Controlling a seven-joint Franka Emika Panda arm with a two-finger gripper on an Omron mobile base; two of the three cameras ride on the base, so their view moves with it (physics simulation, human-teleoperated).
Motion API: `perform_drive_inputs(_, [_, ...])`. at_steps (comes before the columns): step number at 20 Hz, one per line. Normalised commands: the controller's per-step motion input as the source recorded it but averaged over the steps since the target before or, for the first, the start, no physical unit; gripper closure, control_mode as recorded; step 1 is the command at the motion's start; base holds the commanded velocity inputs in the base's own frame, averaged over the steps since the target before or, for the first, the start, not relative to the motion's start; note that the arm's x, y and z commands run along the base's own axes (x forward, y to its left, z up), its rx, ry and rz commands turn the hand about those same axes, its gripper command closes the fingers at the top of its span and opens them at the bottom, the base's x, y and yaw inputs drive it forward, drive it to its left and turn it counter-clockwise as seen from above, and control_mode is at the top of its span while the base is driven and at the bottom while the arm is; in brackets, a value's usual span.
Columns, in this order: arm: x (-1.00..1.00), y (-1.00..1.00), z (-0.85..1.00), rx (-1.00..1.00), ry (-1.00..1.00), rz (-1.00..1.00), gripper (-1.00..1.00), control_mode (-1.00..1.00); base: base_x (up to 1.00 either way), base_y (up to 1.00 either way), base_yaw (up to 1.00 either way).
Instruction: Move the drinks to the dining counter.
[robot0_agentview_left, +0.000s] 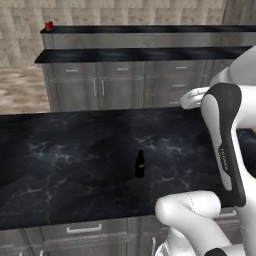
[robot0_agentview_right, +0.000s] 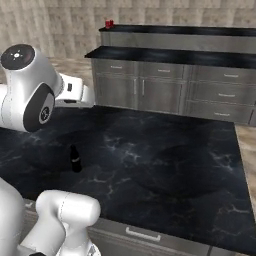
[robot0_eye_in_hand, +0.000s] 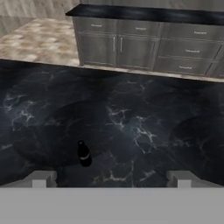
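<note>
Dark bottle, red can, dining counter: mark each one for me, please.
dark bottle (robot0_agentview_left: 140, 165), left base view, on its body just below the neck.
red can (robot0_agentview_left: 48, 25), left base view, on its side wall.
dining counter (robot0_agentview_left: 150, 54), left base view, on the bare black top of its lower level.

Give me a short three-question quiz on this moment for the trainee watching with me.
1. True or false: the dark bottle lies on its side on the near black counter.
2. Where is the red can? A) beside the bottle B) on the raised ledge of the far counter C) on the floor
3. In the hand view, is the claw open or shut, and is anything between its fingertips?

Key:
1. False: it stands upright.
2. B, at the ledge's left end.
3. Open, fingertips wide apart with nothing between them; the bottle stands ahead, nearer the left fingertip.
</note>
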Motion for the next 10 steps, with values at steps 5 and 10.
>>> perform_drive_inputs(5, [0.0,0.0,0.0,0.0,0.0,0.0,-1.0,1.0,0.92,0.05,0.59])
perform_drive_inputs(10, [0.0,0.0,0.0,0.0,0.0,0.0,-1.0,1.0,0.73,0.29,0.06])
